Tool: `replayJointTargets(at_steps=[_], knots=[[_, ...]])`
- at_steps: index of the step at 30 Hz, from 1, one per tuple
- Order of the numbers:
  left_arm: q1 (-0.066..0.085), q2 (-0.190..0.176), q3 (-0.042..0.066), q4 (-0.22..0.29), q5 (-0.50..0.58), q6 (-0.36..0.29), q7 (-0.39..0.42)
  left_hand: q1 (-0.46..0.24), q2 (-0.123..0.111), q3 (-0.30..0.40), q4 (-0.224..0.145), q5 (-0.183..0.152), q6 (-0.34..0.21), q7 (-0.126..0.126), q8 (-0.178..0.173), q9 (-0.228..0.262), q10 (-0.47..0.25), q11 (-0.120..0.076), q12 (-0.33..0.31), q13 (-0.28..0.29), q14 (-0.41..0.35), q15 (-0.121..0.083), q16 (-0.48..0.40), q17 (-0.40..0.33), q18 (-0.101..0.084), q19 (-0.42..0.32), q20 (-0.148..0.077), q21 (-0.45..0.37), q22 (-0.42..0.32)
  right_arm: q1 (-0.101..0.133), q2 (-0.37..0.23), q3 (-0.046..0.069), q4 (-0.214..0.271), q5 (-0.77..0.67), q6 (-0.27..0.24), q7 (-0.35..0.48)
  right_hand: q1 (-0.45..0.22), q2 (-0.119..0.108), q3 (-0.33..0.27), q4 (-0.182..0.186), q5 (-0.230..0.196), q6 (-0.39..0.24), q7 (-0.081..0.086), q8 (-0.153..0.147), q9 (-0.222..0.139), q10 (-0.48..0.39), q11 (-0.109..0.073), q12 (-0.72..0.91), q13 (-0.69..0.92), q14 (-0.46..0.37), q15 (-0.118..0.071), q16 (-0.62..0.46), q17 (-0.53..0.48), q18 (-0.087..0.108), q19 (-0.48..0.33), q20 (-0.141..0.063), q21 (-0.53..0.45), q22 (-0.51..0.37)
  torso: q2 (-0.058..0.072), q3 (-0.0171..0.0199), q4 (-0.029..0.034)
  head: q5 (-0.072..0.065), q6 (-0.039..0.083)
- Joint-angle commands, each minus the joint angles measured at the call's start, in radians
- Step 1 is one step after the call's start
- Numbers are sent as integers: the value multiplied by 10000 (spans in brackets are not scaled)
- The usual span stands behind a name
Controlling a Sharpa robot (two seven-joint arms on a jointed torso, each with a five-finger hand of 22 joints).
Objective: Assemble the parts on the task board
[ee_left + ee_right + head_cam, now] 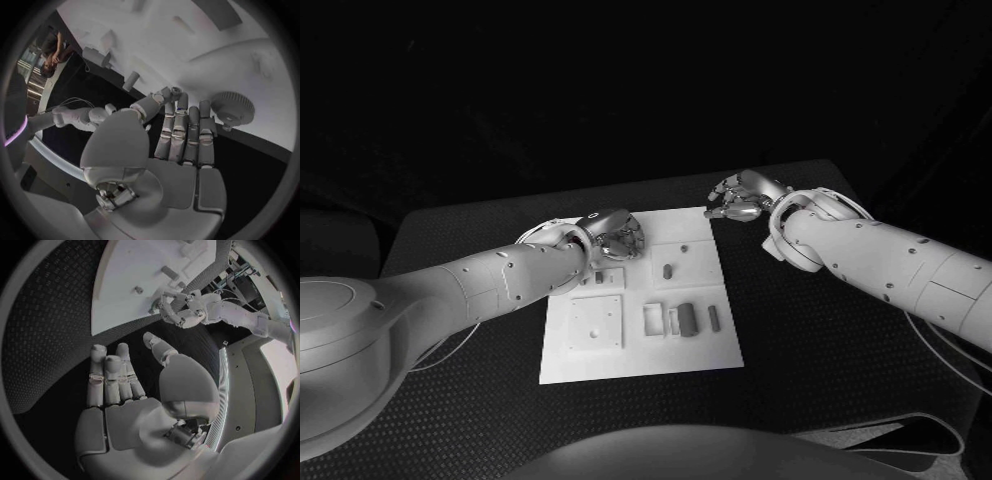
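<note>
Hovering left hand (615, 236): fingers apart, empty, over task board (697, 352) upper left, near gear (232, 107).
Right hand (741, 197): spread, empty, frame upper right.

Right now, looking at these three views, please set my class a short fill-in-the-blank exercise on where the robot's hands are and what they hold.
1. The left hand hovers over the far left corner of the white ____.
2. The right hand is over the ____ table, beyond the task board.
3. In its wrist view the right hand holds ____.
4. A toothed gear lies beside the ____ hand's fingertips.

Missing words: task board; black; nothing; left
</note>
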Motion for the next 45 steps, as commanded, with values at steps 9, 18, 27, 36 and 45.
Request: replayJointTargets(at_steps=[9,18,27,36,45], knots=[[-113,149,-4,-330,-882,-799,384,139,-131,69,-9,47,-68,27,-69,32,-99,-13,3,82,-136,56,33,-154,-160,-256,48,-221,78,34,-14,1,38,-73,108,23,-75,39,-43,45,-8,-23,113,49,-10,-86,9,23,-17,-76,4,-55,-12,153,6,-54,-51,130,32,20,-5,-8,9],[-114,112,-3,-317,-881,-893,471,147,-214,40,-5,43,-77,30,-75,41,-108,-11,5,85,-155,67,62,-204,-173,-279,60,-258,79,39,-29,1,34,-73,114,19,-78,40,-43,49,-8,-23,113,50,-11,-86,9,23,-19,-76,4,-54,-12,153,6,-54,-51,131,23,18,20,-23,-8],[-114,86,-3,-272,-880,-814,528,46,-284,-302,-23,81,-156,59,-124,52,-211,26,-10,68,-260,90,134,-379,-172,-305,75,-338,109,40,-26,1,31,-73,126,17,-79,41,-41,52,-7,-23,113,51,-12,-87,9,24,-21,-77,4,-54,-13,153,6,-54,-52,131,39,25,15,1,2],[-113,63,-4,-251,-907,-723,490,132,-578,-823,-27,93,-251,87,-210,32,-352,86,-26,26,-424,133,200,-625,-193,-399,116,-501,107,40,-29,1,22,-73,137,18,-80,41,-40,55,-7,-23,113,51,-13,-87,9,24,-22,-77,4,-54,-13,153,6,-54,-53,132,48,27,19,-1,11],[-113,59,-5,-289,-1058,-587,417,160,-620,-983,-28,99,-279,101,-242,21,-406,107,-22,3,-468,154,226,-718,-194,-428,136,-574,93,40,-28,1,21,-74,144,13,-80,42,-38,56,-7,-22,113,52,-14,-88,9,25,-24,-77,4,-53,-13,153,6,-55,-53,133,58,40,16,19,19]])
